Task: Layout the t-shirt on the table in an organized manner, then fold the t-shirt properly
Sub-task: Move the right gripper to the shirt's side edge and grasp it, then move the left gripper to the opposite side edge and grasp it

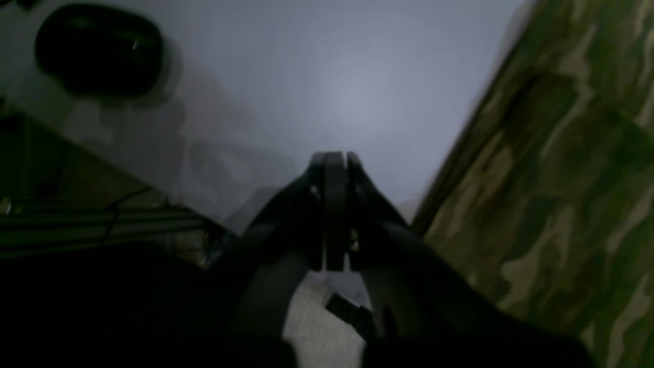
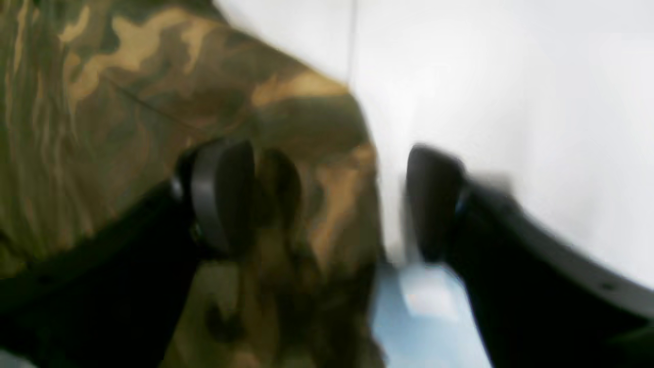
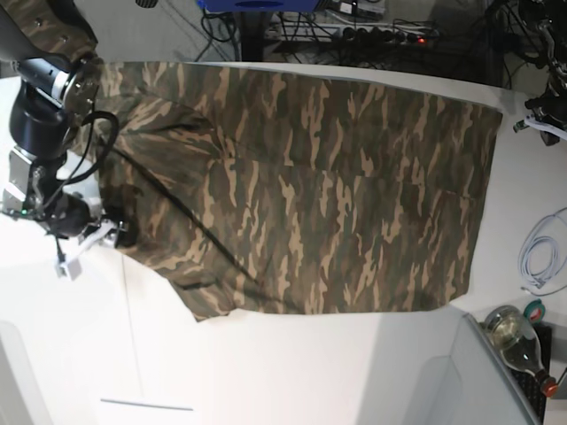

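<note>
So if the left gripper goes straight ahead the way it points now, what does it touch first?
Most likely the bare white table. The left gripper is shut and aimed at open tabletop; the camouflage t-shirt lies off to one side of that line. The height above the table is unclear.

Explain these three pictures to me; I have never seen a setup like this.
A two-armed robot is working on a camouflage t-shirt spread on a white table. The base view looks down on the whole scene. The other two come from cameras on the robot's wrists, looking past its pincers. The right gripper has its jaws apart over the shirt's edge and clamps nothing. The left gripper is shut and empty above bare table beside the shirt. A glass bottle and a white cable lie near the table's edge.
</note>
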